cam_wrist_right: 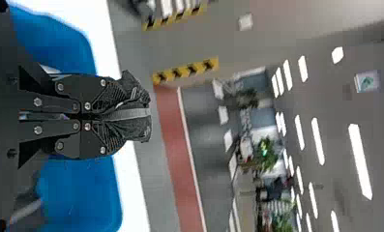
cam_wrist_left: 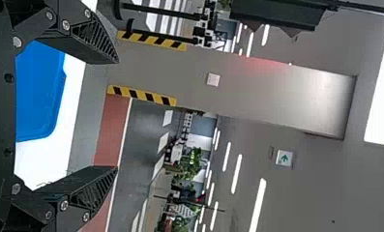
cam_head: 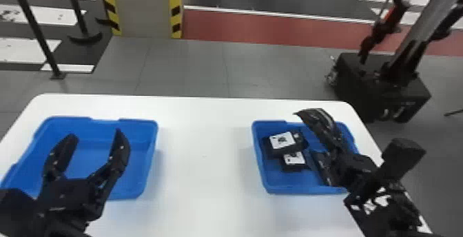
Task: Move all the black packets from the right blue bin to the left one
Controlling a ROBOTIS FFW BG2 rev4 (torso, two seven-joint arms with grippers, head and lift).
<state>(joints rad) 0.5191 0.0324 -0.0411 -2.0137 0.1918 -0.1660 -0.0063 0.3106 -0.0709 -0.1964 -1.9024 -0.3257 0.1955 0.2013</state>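
Table is white, with rounded corners, and I use it as my clock, where twelve is the far edge. At nine o'clock stands the left blue bin, and at three o'clock stands the right blue bin. The right gripper is over the right blue bin, toward its one o'clock side, with the fingertips toward the far edge. In the right wrist view its claw is clenched around a black packet, which is wrinkled and sticks out past the fingertips, with a grey band along its middle.

Inside the right blue bin I see more packets. One labelled packet lies toward ten o'clock of this bin and has a white label facing up. A second labelled packet is toward eight o'clock, partly covered by the first one. A dark packet is toward four o'clock, partly hidden by the right arm, so I cannot tell its whole shape.

The left gripper is over the left blue bin, and its claw is released, with the two fingers wide apart and nothing between them.

Beyond the table, toward eleven o'clock, there is a grey pillar with yellow and black stripes. Toward one o'clock, a dark machine stands on the floor.
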